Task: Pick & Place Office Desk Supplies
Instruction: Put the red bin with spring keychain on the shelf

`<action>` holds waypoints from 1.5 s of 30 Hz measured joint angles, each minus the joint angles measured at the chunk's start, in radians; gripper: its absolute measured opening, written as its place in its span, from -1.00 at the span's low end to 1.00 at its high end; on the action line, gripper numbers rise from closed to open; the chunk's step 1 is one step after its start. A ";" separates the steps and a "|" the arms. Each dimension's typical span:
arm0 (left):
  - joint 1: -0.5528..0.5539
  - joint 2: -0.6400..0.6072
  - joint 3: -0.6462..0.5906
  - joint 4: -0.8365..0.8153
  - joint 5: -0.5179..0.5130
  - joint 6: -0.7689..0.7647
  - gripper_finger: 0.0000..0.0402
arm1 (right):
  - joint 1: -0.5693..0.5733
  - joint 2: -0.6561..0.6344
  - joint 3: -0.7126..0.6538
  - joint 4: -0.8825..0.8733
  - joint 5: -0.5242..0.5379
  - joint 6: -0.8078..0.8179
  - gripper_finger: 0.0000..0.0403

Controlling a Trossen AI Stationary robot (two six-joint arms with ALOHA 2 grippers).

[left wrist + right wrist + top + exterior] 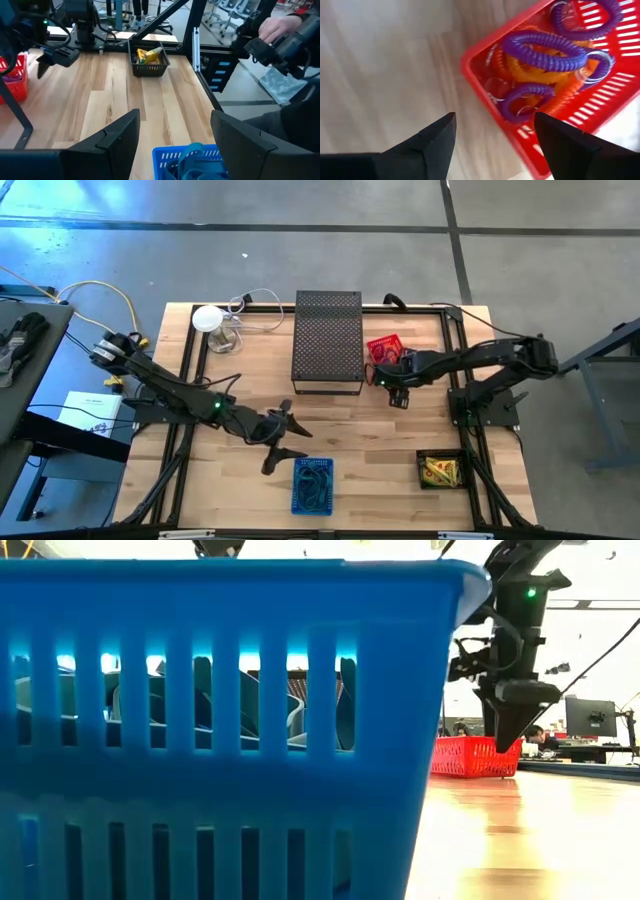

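With the right tool (495, 140) spread just short of the red basket (485, 95) right of the high view's centre, we should shift over the purple coils (547, 50) before descending; left tool (285, 438) waits spread.

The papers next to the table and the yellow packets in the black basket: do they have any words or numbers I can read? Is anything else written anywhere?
No text can be read in any view.
White papers left of the table: dark print, too small to read.
Yellow packets in the black basket: red marks, too blurred to read.
Monitor in the room behind: nothing legible.
Red basket, blue basket, black mesh box: no labels visible.
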 joint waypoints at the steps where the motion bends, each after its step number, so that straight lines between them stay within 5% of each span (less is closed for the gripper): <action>1: 0.002 0.005 0.000 0.004 0.000 -0.004 0.18 | -0.005 0.002 0.000 0.004 0.013 -0.005 0.25; 16: 0.005 0.024 0.000 0.007 0.000 0.051 0.18 | -0.103 0.044 0.000 0.060 -0.088 -0.065 0.03; 27: 0.005 0.024 0.000 0.007 0.000 0.051 0.18 | -0.104 0.046 0.000 0.061 -0.087 -0.101 -0.93; 45: 0.002 0.030 0.000 0.008 -0.001 0.013 0.18 | 0.049 0.014 0.067 -0.171 0.014 0.096 -0.98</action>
